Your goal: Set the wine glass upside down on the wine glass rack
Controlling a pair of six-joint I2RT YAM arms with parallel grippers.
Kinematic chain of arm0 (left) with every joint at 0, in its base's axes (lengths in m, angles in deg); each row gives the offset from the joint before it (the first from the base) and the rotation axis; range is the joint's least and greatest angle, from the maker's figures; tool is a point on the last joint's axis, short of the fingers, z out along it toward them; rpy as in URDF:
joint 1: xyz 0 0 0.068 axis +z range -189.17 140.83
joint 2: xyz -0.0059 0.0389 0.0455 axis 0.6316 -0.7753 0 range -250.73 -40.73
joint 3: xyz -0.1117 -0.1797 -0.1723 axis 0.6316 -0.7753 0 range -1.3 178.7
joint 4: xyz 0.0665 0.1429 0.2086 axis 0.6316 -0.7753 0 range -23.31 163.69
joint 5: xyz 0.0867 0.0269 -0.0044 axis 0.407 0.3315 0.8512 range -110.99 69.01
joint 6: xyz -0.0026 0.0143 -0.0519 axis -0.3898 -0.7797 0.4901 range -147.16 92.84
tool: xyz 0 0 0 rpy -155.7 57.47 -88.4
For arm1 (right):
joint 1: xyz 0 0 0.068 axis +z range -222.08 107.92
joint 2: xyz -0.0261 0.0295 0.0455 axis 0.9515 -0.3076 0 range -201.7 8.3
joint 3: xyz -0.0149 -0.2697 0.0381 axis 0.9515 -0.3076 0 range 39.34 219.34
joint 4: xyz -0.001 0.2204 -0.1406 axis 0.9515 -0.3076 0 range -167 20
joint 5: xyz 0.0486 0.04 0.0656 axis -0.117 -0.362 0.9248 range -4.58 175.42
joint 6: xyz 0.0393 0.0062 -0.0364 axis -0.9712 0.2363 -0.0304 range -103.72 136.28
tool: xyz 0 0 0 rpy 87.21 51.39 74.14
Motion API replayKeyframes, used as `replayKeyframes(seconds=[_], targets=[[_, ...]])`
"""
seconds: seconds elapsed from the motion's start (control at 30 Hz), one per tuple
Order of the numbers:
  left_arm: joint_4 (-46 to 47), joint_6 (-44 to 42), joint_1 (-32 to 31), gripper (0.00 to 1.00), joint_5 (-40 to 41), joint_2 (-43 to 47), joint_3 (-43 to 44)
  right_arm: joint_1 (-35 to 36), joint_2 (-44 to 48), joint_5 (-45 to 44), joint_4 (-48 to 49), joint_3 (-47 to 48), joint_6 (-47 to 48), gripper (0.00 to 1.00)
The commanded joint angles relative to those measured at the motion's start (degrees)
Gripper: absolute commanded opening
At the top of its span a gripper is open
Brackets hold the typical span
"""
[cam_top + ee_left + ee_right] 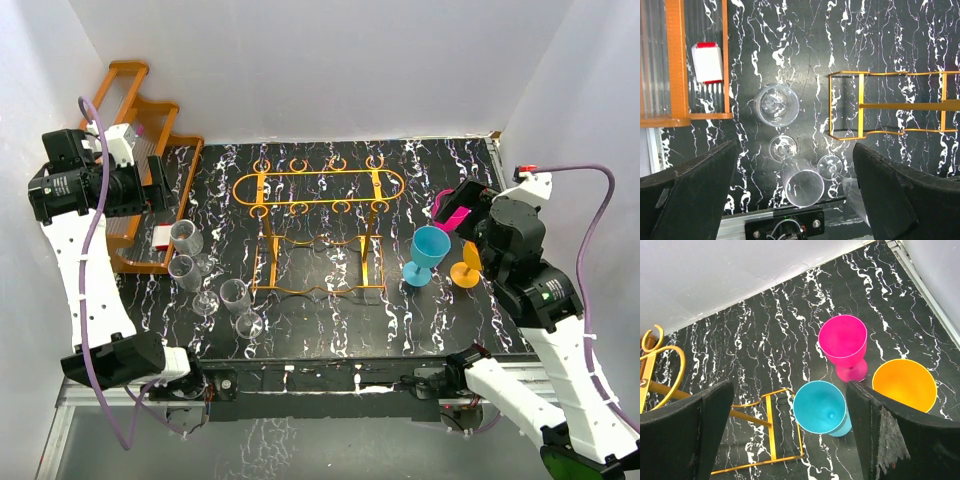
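Orange-gold wire wine glass rack: stands mid-table on the black marbled table, clear wine glasses clustered just off its left end, and one blue goblet, one pink goblet and one orange goblet upright off its right end. Your left gripper hangs above the clear glasses, jaws spread wide, holding nothing. Your right gripper hangs above the coloured three, equally wide and empty.

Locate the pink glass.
Right wrist view: the pink glass stands upright on the table's right side, just beyond the blue glass and orange glass.
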Motion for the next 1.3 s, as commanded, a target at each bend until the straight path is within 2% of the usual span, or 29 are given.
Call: replayKeyframes(seconds=[0.0, 0.07, 0.2, 0.33, 0.43, 0.6, 0.67, 0.83, 0.97, 1.1, 1.27], targets=[[2.8, -2.4, 0.2, 0.97, -0.6, 3.2, 0.9, 0.2, 1.0, 1.0, 2.2, 0.8, -1.2, 0.98], [0.5, -4.8, 0.2, 0.97, -2.2, 2.3, 2.6, 0.2, 0.0, 1.4, 0.6, 2.0, -1.7, 0.98], [-13.1, -11.9, 0.0, 0.97, -4.9, -5.8, 10.3, 0.2, -0.2, 1.7, -1.0, 2.9, -2.8, 0.98], [-13.2, -18.0, -4.4, 0.97, 3.3, -1.5, 5.6, 0.1, 1.0, 1.9, -1.0, 1.9, -3.1, 0.98], [-13.3, -19.7, -8.9, 0.89, 6.7, 3.1, 0.8, 0.1, 1.1, 2.0, -1.5, 1.7, -3.1, 0.98], [-13.3, -19.6, -16.1, 0.64, 8.9, 7.8, -7.4, 0.1, 0.7, 3.5, -2.3, 2.8, -4.1, 0.98], [-13.3, -19.5, -17.2, 0.6, 8.8, 8.8, -8.8, 0.1, 1.1, 4.2, -2.3, 2.3, -4.7, 0.98], [-13.0, -19.7, -17.4, 0.54, 14.9, 8.0, -10.6, 0.1, 1.8, 6.4, -2.3, 0.7, -6.2, 0.98], [-7.9, -16.7, -17.4, 0.49, 22.9, 7.4, -11.0, 0.1, 2.8, 8.0, -1.7, -0.6, -6.2, 0.98], [-9.1, -14.4, -17.4, 0.48, 20.9, 5.2, -10.8, 0.1, 3.1, 8.9, -1.1, -1.9, -6.3, 0.98], [-8.4, -13.8, -17.4, 0.49, 19.0, 5.8, -15.6, 0.1, 3.2, 9.4, 0.2, -2.5, -5.4, 0.98]])
